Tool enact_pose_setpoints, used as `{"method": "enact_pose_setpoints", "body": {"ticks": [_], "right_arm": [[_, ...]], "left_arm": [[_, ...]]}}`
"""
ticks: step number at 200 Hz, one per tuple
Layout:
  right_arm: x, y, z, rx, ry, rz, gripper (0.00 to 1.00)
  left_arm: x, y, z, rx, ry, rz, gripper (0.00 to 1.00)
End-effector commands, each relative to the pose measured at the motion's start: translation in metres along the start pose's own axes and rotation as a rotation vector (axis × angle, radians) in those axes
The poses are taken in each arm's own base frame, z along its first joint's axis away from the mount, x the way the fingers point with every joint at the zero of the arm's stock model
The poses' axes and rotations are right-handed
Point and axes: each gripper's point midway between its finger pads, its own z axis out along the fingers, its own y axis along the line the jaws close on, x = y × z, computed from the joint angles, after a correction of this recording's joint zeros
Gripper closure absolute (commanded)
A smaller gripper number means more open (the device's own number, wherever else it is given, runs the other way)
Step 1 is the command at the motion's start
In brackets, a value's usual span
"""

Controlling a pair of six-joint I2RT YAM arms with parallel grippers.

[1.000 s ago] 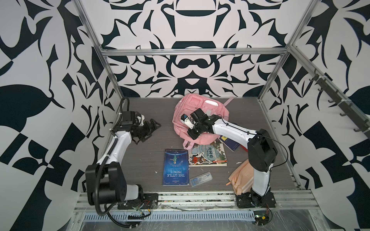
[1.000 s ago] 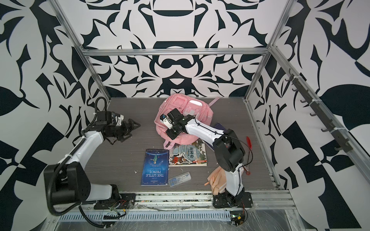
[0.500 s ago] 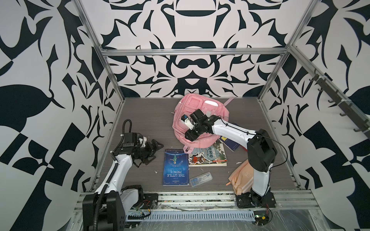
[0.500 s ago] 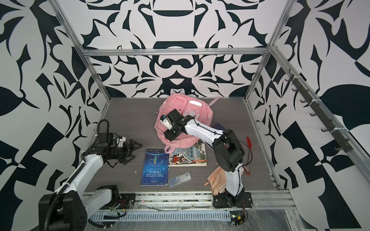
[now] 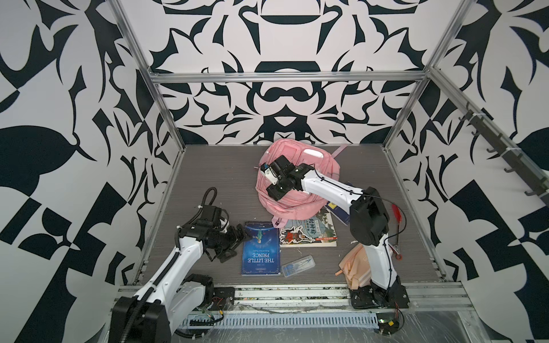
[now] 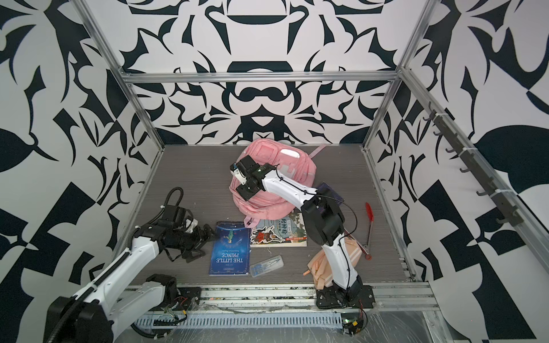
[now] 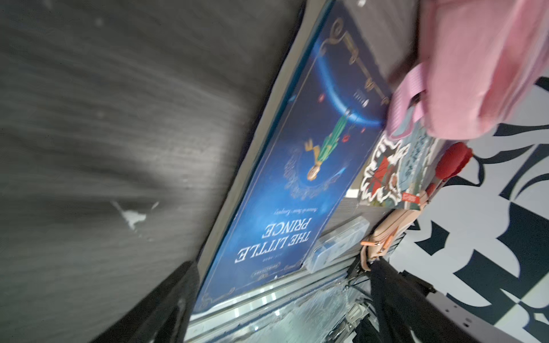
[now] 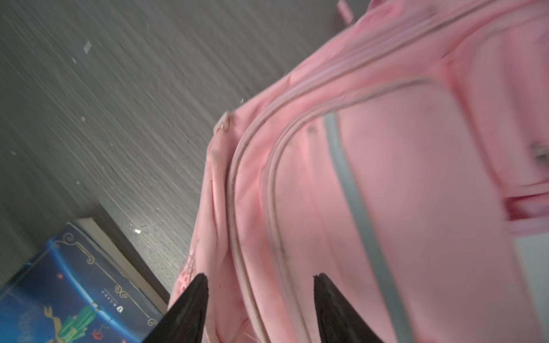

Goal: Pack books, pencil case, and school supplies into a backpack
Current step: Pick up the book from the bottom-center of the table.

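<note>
Soft pink fabric backpack slumped on grey woodgrain tabletop, right jaws parted above its piped seams. Left jaws wide beside flat glossy blue book. Illustrated book partly under backpack; clear rectangular box and peach pouch near front edge.

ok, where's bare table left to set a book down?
Bare: table far-left, between left wall and backpack; far-right corner past backpack too. Crowded: front, Little Prince, illustrated book, clear box, pencil case.

Bright even light, soft shadows, sharp top views, motion-blurred wrist views
</note>
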Motion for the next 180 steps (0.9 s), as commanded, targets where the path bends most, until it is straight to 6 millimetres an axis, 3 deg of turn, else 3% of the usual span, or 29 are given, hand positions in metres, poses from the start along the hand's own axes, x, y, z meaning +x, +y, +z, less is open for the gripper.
{"method": "enact_pose_setpoints", "body": {"ticks": [1,20,40,76,103,133,180], "right_arm": [[-0.015,0.007,-0.022,0.011,-0.039,-0.02,0.4],[-0.018,0.012,-0.036,-0.016,-0.06,0.006,0.4],[-0.015,0.023,-0.067,-0.08,-0.071,0.075,0.39],[0.03,0.044,-0.112,-0.186,0.032,0.238,0.36],[0.066,0.066,-0.131,-0.295,0.153,0.369,0.36],[0.089,0.096,-0.12,-0.477,0.223,0.526,0.36],[0.17,0.109,-0.079,-0.493,0.431,0.632,0.36]], "left_arm": [[0.014,0.04,0.002,-0.147,-0.007,-0.11,0.09],[0.016,0.045,0.011,-0.165,-0.004,-0.119,0.11],[0.02,0.049,0.024,-0.201,0.028,-0.106,0.11],[0.021,0.055,0.045,-0.22,0.048,-0.067,0.2],[0.015,0.053,0.053,-0.202,0.04,-0.046,0.27],[0.013,0.054,0.063,-0.205,0.066,-0.031,0.38],[0.018,0.061,0.067,-0.203,0.077,-0.03,0.68]]}}
